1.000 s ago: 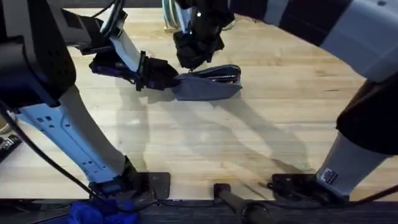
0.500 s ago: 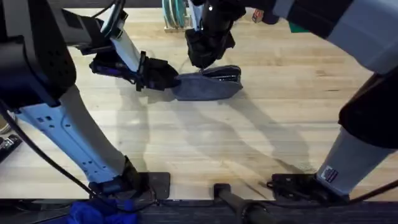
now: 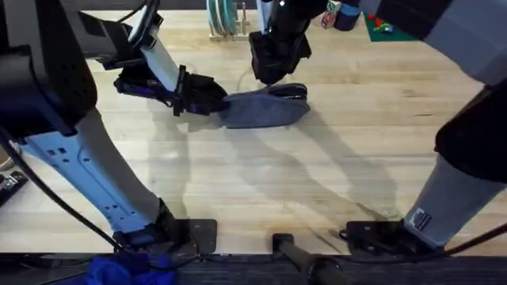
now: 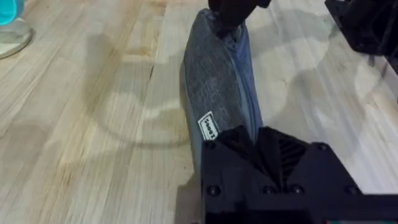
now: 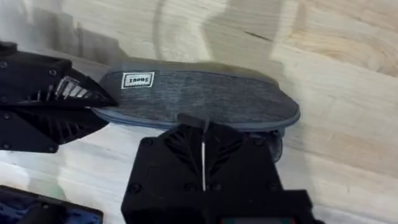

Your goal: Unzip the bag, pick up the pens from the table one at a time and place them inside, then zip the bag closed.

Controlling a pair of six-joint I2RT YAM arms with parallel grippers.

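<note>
Bag point(image 3: 261, 111): grey woven fabric, elongated oval

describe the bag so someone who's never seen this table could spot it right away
On the light wooden table, look toward the far middle, between the two black claws. The bag lies there: a long grey-blue fabric pouch with a small white label, the only soft fabric item on the wood.
</note>
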